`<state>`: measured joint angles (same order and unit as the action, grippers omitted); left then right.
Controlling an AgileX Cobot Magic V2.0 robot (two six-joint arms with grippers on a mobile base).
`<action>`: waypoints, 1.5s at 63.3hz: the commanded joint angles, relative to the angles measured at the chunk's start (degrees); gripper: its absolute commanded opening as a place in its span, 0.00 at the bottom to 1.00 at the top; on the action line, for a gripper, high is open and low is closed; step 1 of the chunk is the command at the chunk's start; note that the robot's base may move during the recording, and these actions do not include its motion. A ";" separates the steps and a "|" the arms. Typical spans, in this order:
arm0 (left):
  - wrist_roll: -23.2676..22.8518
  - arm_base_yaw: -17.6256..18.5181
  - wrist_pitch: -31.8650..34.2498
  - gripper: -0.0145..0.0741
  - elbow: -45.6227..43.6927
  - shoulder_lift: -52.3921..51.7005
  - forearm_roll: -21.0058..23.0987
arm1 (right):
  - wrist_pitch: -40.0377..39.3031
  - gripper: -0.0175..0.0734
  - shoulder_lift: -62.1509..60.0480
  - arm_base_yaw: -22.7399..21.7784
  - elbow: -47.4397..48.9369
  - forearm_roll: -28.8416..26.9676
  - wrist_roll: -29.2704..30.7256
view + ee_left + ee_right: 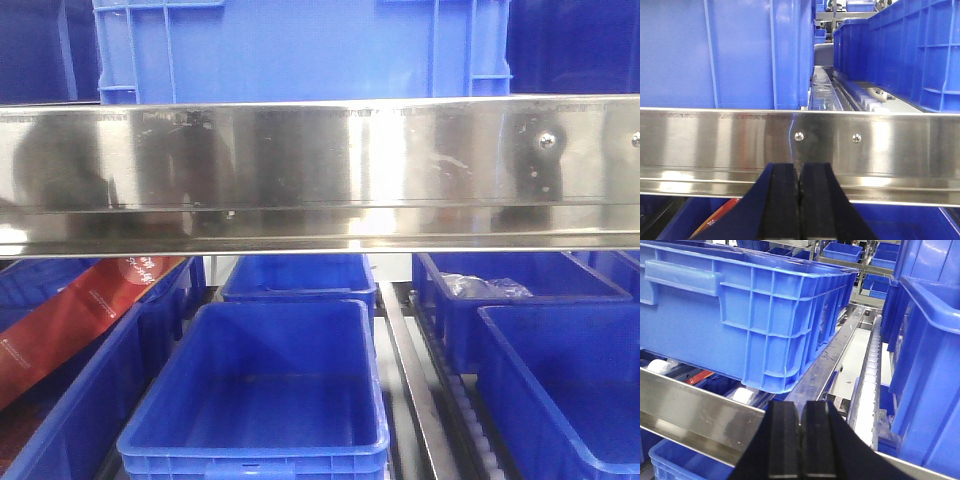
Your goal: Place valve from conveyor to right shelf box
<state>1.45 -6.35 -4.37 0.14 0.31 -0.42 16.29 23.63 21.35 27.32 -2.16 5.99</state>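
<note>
Both black tools, left [799, 205] and right [800, 445], are pressed closed and hold nothing. The front view shows the empty blue plastic box [260, 400] under the shiny steel shelf rail [320, 170].

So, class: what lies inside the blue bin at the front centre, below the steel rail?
The bin looks empty where visible; its near inner wall is hidden by its rim. The rail runs above.
</note>
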 commanded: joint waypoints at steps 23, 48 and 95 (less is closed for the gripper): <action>-0.02 -0.03 1.18 0.04 -0.14 -0.31 0.42 | -3.94 0.02 -0.78 -2.56 -0.07 0.06 -0.09; -0.02 -0.03 1.18 0.04 -0.14 -0.31 0.42 | -12.01 0.02 -13.17 -21.38 -14.53 -5.15 -0.09; -0.02 -0.03 1.18 0.04 -0.14 -0.31 0.42 | -12.25 0.02 -23.63 -22.18 -27.32 -4.71 -0.09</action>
<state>1.45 -6.35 -4.24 0.14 0.31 -0.42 4.75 0.14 -0.56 0.05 -7.15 5.99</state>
